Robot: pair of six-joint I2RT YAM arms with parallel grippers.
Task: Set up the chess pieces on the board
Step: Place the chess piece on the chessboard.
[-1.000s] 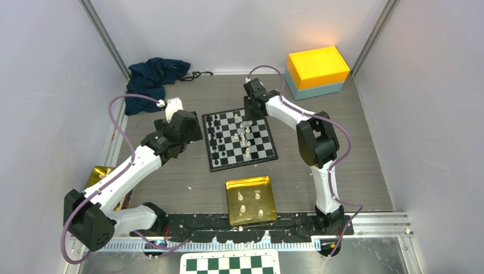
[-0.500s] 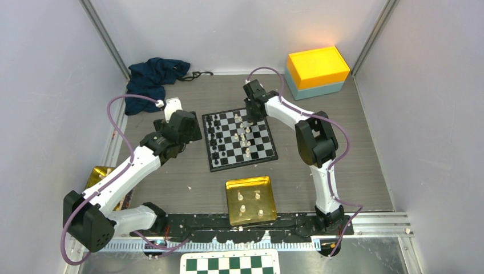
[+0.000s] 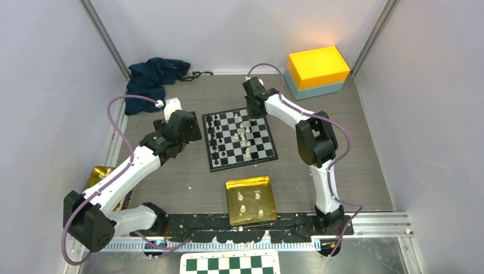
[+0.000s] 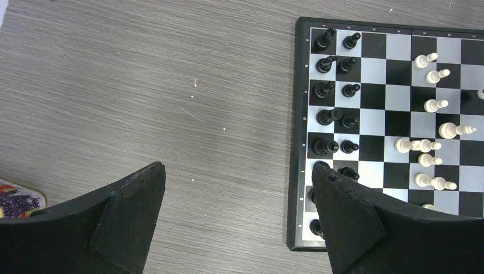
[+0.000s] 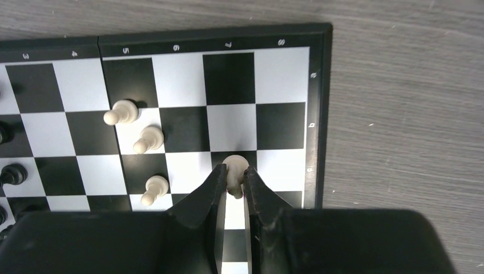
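The small chessboard [image 3: 271, 149] lies mid-table. Black pieces [image 4: 333, 90] stand in two columns along its left side; cream pieces [image 4: 434, 105] are scattered over its middle. My right gripper [image 5: 234, 176] is shut on a cream-white piece [image 5: 234, 169] above a black square near the board's right border [image 5: 321, 114]. Three more cream pieces [image 5: 149, 138] stand to its left. My left gripper [image 4: 240, 182] is open and empty, hovering over bare table just left of the board [image 4: 297, 171], its right finger [image 4: 348, 211] over the board's near-left corner.
A gold tray [image 3: 233, 191] with several cream pieces sits near the front. A second gold tray [image 3: 97, 174] lies at the left. A yellow and teal box [image 3: 317, 71] is back right, a dark blue cloth [image 3: 151, 77] back left. A green-and-white checkered panel [image 3: 228, 264] lies below the bases.
My right gripper has shifted slightly toward the board's far right corner with the cream piece. The left arm has not moved.
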